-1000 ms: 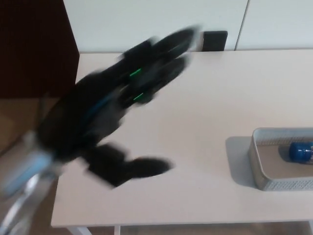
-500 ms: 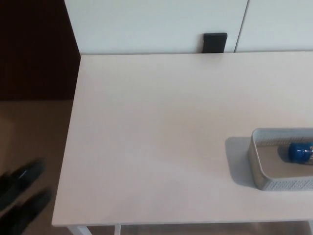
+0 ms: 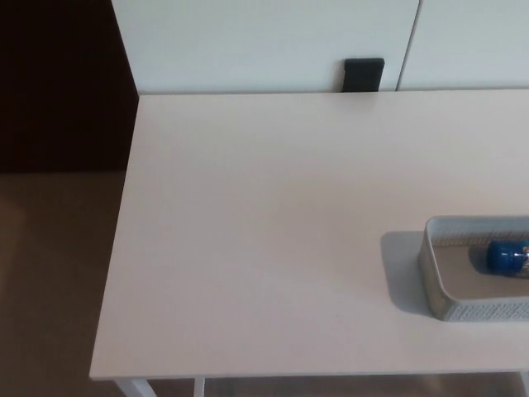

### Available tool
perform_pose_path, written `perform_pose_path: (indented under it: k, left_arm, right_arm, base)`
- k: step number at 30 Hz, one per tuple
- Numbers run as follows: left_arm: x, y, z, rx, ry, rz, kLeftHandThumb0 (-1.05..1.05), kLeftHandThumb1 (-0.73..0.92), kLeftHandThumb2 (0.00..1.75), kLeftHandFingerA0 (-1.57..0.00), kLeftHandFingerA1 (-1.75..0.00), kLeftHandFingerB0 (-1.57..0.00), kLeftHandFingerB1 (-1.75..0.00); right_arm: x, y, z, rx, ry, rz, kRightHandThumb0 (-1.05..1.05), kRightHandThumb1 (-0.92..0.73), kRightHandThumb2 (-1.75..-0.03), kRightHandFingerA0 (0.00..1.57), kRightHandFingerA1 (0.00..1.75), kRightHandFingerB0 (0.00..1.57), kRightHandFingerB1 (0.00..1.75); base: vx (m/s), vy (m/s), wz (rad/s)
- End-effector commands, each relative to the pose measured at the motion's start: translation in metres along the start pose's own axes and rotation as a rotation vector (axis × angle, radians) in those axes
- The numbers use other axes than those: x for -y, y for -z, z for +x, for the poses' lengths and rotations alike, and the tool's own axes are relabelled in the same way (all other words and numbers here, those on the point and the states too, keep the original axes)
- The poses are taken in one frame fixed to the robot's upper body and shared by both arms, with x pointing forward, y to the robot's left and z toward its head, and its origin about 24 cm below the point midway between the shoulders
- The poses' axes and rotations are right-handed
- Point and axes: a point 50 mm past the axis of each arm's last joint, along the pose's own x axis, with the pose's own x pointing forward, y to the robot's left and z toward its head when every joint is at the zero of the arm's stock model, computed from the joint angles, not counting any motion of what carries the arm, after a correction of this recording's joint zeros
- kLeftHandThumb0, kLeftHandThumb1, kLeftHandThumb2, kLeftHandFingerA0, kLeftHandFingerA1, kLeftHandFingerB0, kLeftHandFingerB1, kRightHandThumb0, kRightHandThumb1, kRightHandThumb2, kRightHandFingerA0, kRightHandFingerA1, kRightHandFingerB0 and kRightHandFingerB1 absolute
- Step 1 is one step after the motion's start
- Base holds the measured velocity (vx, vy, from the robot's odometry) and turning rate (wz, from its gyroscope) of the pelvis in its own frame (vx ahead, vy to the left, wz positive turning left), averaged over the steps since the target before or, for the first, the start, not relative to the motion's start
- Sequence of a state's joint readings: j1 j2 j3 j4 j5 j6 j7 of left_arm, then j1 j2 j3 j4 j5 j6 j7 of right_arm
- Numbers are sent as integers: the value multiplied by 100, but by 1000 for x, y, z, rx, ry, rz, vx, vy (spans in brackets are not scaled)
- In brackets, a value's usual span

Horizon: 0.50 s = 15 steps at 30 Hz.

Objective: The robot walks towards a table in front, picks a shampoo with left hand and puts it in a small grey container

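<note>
I am looking down on the pale table [image 3: 248, 248]; the blue shampoo [image 3: 506, 255] is lying inside the small grey container [image 3: 479, 311], which is sitting near the table's front right and running off the picture's edge; the left hand and the right hand are out of view, so I cannot tell their fingers' state; a black block [image 3: 364, 74] is standing against the white wall [image 3: 264, 41].
</note>
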State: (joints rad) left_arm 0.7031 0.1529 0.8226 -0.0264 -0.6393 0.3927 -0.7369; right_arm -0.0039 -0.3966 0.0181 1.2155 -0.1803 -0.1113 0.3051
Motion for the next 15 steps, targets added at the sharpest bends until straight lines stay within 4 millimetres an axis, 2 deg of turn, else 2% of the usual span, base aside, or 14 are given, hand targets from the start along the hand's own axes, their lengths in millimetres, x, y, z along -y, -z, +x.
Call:
perform_pose_path:
  k: [1, 2, 4, 7, 8, 9, 11, 12, 13, 14, 15]
  left_arm:
    - [-24, 49, 26, -236, -330, 47, -49, 68, 67, 0, -26, -6, -25]
    - [-20, 60, 33, -363, -259, 139, -45, 67, 70, -5, -31, -6, -26]
    - [-16, 63, 43, -426, -220, 240, -43, 65, 74, -10, -37, -9, -23]
    - [-17, 64, 44, -432, -219, 253, -43, 65, 74, -10, -37, -9, -23]
    - [-11, 67, 67, -482, -205, 444, -42, 66, 79, -4, -31, -10, -27]
    - [-10, 67, 70, -487, -203, 468, -42, 66, 79, -4, -31, -10, -27]
    - [-8, 64, 87, -532, -138, 487, -43, 68, 80, -20, -49, -9, -28]
    - [-7, 63, 94, -548, -108, 541, -43, 68, 80, -20, -49, -9, -28]
    - [-4, 61, 104, -550, -116, 595, -46, 61, 80, -15, -40, -14, -31]
    - [-1, 61, 110, -545, -129, 612, -40, 49, 104, -9, -51, -6, -47]
    - [0, 60, 113, -541, -138, 609, -40, 49, 104, -9, -51, -6, -47]
  right_arm:
    - [3, 9, -4, 2, 21, -8, -30, -72, -61, 44, 40, 29, 32]
    - [3, 10, -4, -4, 19, -1, -30, -73, -63, 44, 40, 29, 32]
    - [3, 10, -3, -13, 20, 0, -29, -72, -61, 44, 40, 29, 32]
    - [3, 10, -3, -14, 20, 0, -29, -72, -61, 44, 40, 29, 32]
    - [7, 14, -6, -17, 33, 16, -28, -71, -61, 45, 40, 30, 33]
    - [8, 14, -6, -17, 34, 18, -28, -71, -61, 45, 40, 30, 33]
    - [4, 18, -6, -28, 31, 2, -30, -71, -62, 47, 41, 31, 33]
    - [3, 20, -6, -35, 36, 8, -30, -71, -62, 47, 41, 31, 33]
    - [2, 22, -6, -40, 37, 6, -30, -72, -62, 50, 43, 31, 33]
    - [3, 23, -7, -42, 37, -3, -31, -72, -62, 50, 42, 31, 33]
    - [3, 23, -7, -43, 36, -13, -31, -72, -62, 50, 42, 31, 33]
  base:
    - [0, 0, 0]
    - [0, 0, 0]
    - [0, 0, 0]
    - [0, 0, 0]
    - [0, 0, 0]
    - [0, 0, 0]
    - [0, 0, 0]
    - [0, 0, 0]
    - [0, 0, 0]
    - [0, 0, 0]
    - [0, 0, 0]
